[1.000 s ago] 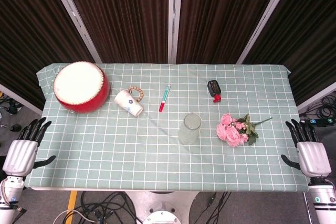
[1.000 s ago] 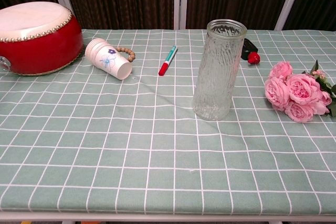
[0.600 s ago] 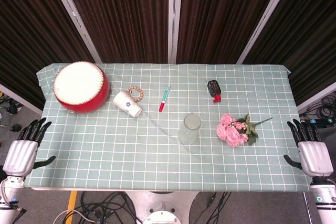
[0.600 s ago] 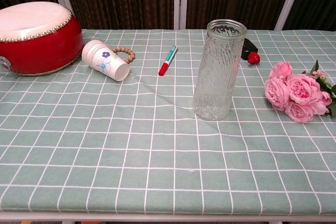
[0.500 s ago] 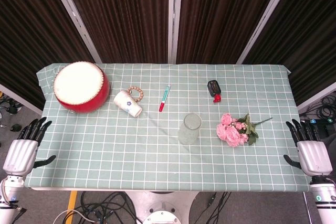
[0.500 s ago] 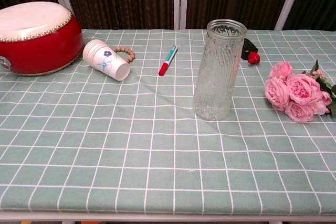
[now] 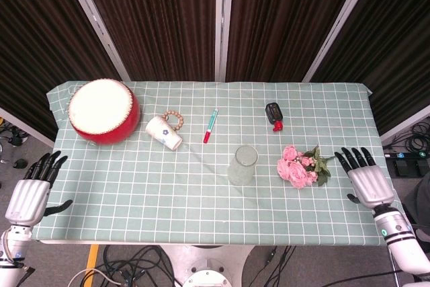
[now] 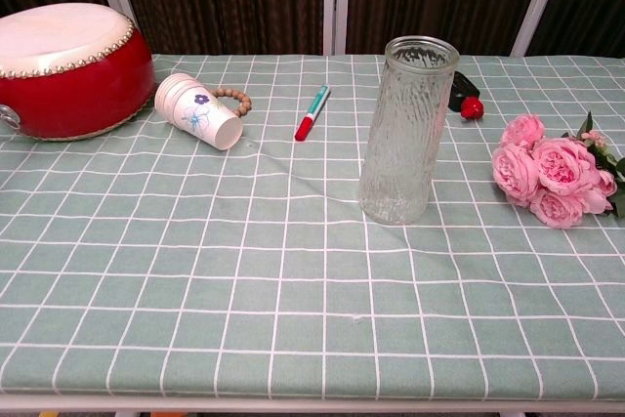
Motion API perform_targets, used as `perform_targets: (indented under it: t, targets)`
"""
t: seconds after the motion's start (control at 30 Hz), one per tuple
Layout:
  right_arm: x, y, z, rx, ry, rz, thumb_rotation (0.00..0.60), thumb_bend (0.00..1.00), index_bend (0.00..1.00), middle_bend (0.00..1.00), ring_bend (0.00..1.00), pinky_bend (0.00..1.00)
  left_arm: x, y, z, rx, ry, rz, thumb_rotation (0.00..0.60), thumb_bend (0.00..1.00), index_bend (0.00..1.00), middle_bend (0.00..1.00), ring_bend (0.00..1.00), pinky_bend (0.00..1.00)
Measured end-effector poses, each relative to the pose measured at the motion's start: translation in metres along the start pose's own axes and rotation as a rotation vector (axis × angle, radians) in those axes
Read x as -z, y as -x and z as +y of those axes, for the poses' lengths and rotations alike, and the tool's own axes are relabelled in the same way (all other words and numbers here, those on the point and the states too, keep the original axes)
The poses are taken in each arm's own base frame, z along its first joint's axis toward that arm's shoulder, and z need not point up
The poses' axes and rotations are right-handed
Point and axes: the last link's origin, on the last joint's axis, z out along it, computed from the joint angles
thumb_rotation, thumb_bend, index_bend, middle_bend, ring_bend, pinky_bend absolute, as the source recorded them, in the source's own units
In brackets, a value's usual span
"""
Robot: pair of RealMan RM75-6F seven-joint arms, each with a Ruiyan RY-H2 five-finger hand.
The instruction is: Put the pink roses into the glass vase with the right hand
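Pink roses (image 7: pixel 297 169) lying beside glass vase (image 8: pixel 406 131); only head view is showing right hand (image 7: pixel 366 183), fingers spread, empty.

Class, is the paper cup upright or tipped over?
Tipped over: the white paper cup lies on its side, mouth facing the camera.

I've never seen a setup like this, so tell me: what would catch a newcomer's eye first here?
Probably the big red drum at the table's far left corner, bright against the green checked cloth. Next, the tall glass vase standing empty mid-table, with the pink roses lying on the cloth to its right. In the head view, the right robot hand lies open near the roses, while the left robot hand waits off the table's left edge.
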Motion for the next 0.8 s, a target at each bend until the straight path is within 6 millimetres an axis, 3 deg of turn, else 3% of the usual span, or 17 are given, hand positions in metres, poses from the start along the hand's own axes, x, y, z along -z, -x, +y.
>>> perform_targets:
  t: [0.37,0.8]
  targets:
    - [-0.048,0.018,-0.046,0.019,-0.087,-0.075,0.6,0.0,0.0,0.0,0.0,0.0,0.001,-0.004,-0.001,-0.003,0.002,0.002,0.6,0.02,0.09,0.02,0.0,0.17]
    - [-0.08,0.031,-0.058,0.018,-0.054,-0.099,0.6,0.0,0.0,0.0,0.0,0.0,0.003,-0.002,-0.007,-0.002,-0.012,-0.007,0.6,0.02,0.09,0.02,0.0,0.17]
